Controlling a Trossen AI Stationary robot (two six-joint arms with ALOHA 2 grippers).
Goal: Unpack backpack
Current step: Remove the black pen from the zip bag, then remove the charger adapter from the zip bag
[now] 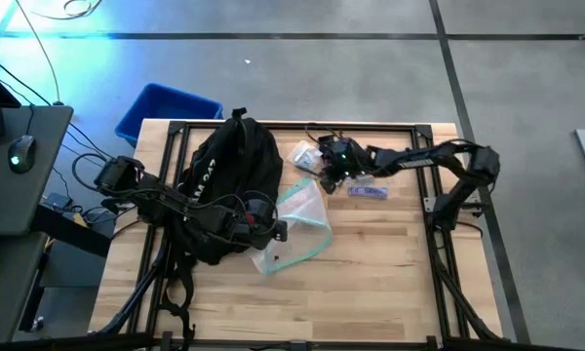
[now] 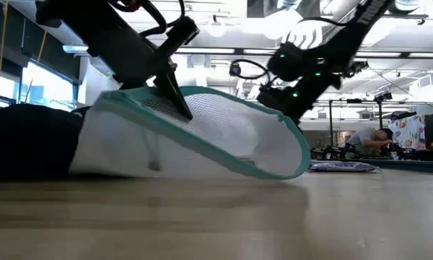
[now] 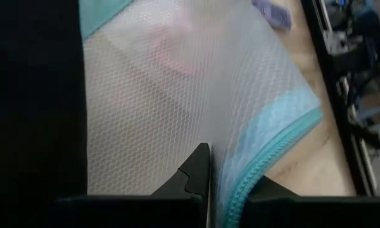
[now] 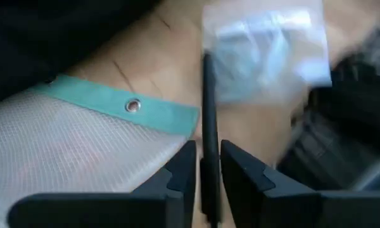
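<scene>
Your backpack (image 1: 229, 185) lies on the left half of the table (image 1: 390, 283), its top toward 12 o'clock and its straps trailing toward 6 o'clock off the near edge. Your left gripper (image 1: 269, 232) sits at the backpack's lower right side, at about 4 o'clock from its middle, with its fingers pinched together on the teal-edged mesh pouch (image 1: 302, 224); the low view shows the pouch lifted on that side and sloping down to the wood, and the left wrist view shows the dark fingertips (image 3: 199, 171) closed on the mesh beside the teal zipper. The pouch spreads from the backpack toward 3 o'clock, with something pink showing dimly through it. Your right gripper (image 1: 330, 168) is at 12 o'clock from the pouch, just beyond its far corner. In the right wrist view its fingers (image 4: 183, 171) stand a little apart with a thin dark strip between them, and you cannot tell whether they grip it. A clear plastic bag (image 1: 304, 153) lies at 11 o'clock from that gripper, and a small purple packet (image 1: 369, 191) at its 4 o'clock. A blue bin (image 1: 166, 109) stands off the table at its far left corner.
</scene>
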